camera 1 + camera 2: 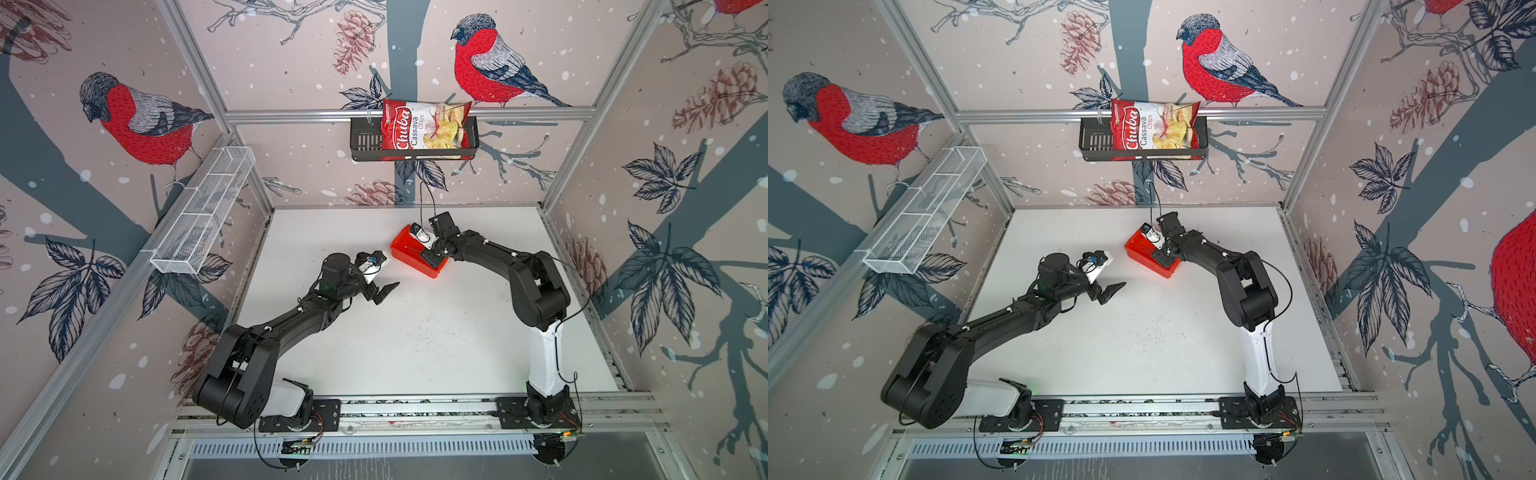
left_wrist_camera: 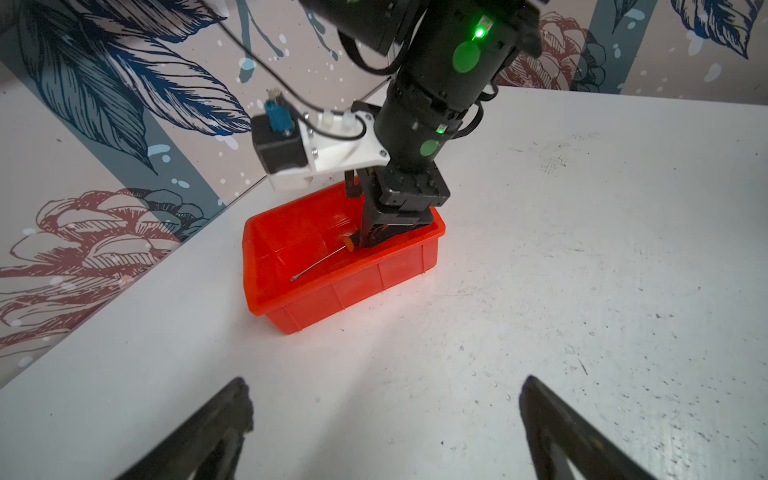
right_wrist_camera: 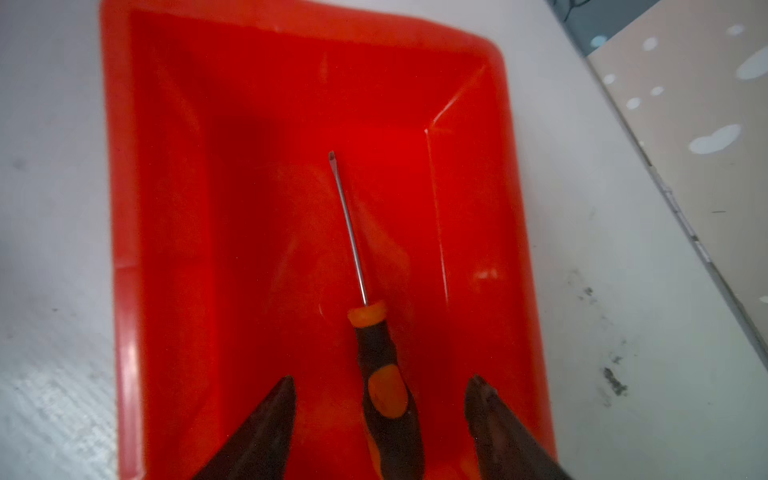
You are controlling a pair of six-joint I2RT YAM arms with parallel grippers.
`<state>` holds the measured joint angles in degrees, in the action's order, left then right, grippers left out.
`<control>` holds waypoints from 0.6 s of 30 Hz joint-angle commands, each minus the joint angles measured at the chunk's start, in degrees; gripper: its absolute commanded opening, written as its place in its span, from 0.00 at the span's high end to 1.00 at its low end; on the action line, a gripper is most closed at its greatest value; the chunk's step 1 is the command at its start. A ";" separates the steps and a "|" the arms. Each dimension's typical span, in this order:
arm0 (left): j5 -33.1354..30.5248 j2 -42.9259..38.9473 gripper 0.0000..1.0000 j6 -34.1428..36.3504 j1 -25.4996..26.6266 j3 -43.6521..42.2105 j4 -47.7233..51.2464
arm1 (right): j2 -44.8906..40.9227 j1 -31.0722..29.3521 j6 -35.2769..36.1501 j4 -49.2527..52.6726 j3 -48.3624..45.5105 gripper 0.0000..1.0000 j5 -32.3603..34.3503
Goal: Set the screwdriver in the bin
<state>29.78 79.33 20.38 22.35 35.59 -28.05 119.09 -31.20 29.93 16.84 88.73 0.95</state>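
Observation:
The screwdriver [image 3: 384, 374] lies inside the red-orange bin [image 3: 120, 208], its orange-and-black handle between my right gripper's fingers and its silver shaft [image 3: 351, 232] pointing along the bin floor. My right gripper [image 3: 380, 379] is open, with a gap on each side of the handle. In the left wrist view it reaches down into the bin [image 2: 345, 291], and the shaft [image 2: 318, 264] shows on the floor. In both top views the bin [image 1: 405, 245] [image 1: 1138, 247] sits at mid-table toward the back. My left gripper [image 1: 384, 291] [image 2: 384, 380] is open and empty over bare table, left of the bin.
A black slotted basket [image 1: 363, 141] on the back wall holds a bag of cassava chips [image 1: 424, 129]. A white wire-mesh shelf [image 1: 203, 212] hangs on the left wall. Patterned walls enclose the white table [image 1: 415, 340] on three sides.

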 commanded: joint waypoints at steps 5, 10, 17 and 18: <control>-6.11 -1.22 0.00 -8.33 0.06 -1.00 -8.26 | -9.30 0.75 -0.56 -7.22 -6.38 0.04 -1.24; -10.36 -3.45 0.00 -8.79 -0.02 -2.90 -8.95 | -18.17 2.30 -4.87 -15.09 -14.96 0.00 -3.89; -19.28 -7.68 0.00 -12.27 -0.88 -5.79 -8.29 | -30.96 5.41 -10.93 -25.96 -30.10 0.00 -5.60; -20.31 -8.52 0.00 -12.21 -1.14 -6.09 -7.50 | -32.75 5.95 -11.71 -27.11 -32.29 0.00 -5.52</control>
<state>14.13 72.47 9.39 21.67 30.17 -33.98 89.62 -26.24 22.26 -3.03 60.20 -3.73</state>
